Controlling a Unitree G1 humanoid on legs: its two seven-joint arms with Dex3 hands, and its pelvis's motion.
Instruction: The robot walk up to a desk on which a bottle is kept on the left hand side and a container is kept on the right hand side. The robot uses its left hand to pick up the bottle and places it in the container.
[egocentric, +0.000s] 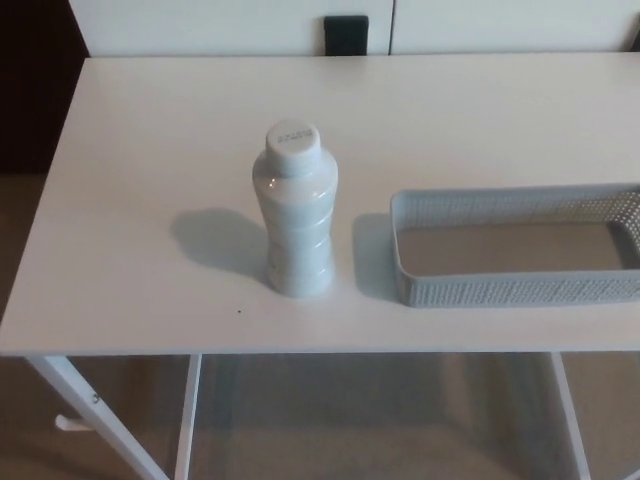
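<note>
Near the counter's (150, 150) front edge: bottle (295, 215) upright, long axis vertical, just left of the container (515, 290), apart. Neither hand in view; finger state unknowable, nearer arm likewise.

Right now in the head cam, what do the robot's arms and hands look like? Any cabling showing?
Neither arm nor hand is in the frame, so colour, shape and cabling cannot be described from this picture. What shows is the white desk, a white capped bottle standing upright on it, and a grey mesh basket to the bottle's right, cut off by the right edge of the picture.
</note>
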